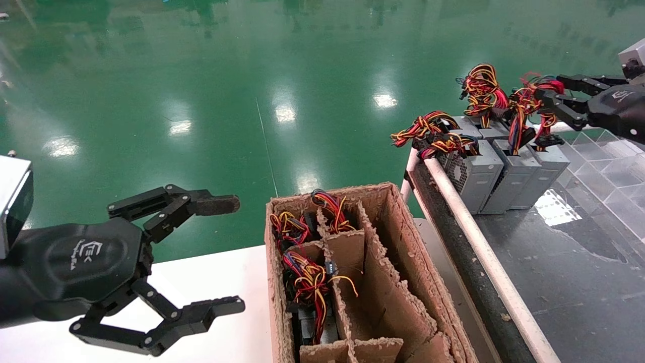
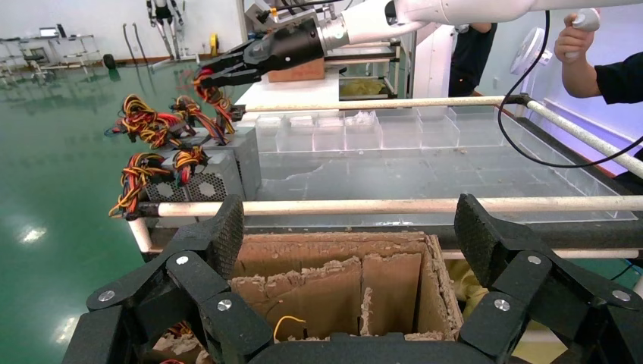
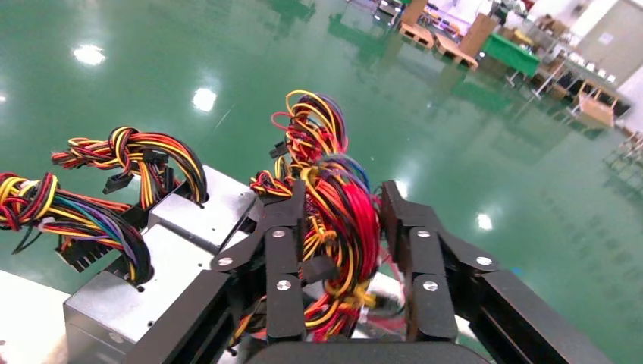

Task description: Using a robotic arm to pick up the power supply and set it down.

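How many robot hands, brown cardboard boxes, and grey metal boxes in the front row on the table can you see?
Robot hands: 2
Cardboard boxes: 1
Front-row grey metal boxes: 3
Total: 6

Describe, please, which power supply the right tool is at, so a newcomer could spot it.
On the dark conveyor table, grey power supplies stand clustered at the far corner. It is the power supply whose red-and-yellow wire bundle sits between the right tool's fingers; its neighbours' bundles hang free.
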Controlling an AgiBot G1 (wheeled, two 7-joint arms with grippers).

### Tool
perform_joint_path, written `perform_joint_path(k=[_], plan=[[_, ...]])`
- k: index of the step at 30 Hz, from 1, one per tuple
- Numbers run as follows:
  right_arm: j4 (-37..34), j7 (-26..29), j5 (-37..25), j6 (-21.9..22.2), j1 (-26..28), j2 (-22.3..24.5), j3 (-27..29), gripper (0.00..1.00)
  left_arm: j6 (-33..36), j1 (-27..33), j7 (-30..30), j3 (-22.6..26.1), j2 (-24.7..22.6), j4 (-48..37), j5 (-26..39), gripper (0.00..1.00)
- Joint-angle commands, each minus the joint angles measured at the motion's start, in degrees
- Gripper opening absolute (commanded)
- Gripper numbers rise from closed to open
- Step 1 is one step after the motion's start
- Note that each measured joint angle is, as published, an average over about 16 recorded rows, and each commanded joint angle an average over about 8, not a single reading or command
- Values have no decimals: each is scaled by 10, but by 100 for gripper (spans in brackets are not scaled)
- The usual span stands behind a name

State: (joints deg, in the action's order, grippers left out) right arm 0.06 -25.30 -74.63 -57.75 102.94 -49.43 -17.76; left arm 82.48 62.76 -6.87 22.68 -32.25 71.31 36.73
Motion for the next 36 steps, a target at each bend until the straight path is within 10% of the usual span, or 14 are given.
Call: perform_joint_path(k=[1,18,36], plan=[[-4,5,-1,0,1,-1,-1,100,0,0,0,0,0,0,0,100],[2,48,3,-42,8,10,-1,100,0,0,0,0,0,0,0,100],[209,139,96,-111,-112,48,5,100,0,0,0,0,0,0,0,100]])
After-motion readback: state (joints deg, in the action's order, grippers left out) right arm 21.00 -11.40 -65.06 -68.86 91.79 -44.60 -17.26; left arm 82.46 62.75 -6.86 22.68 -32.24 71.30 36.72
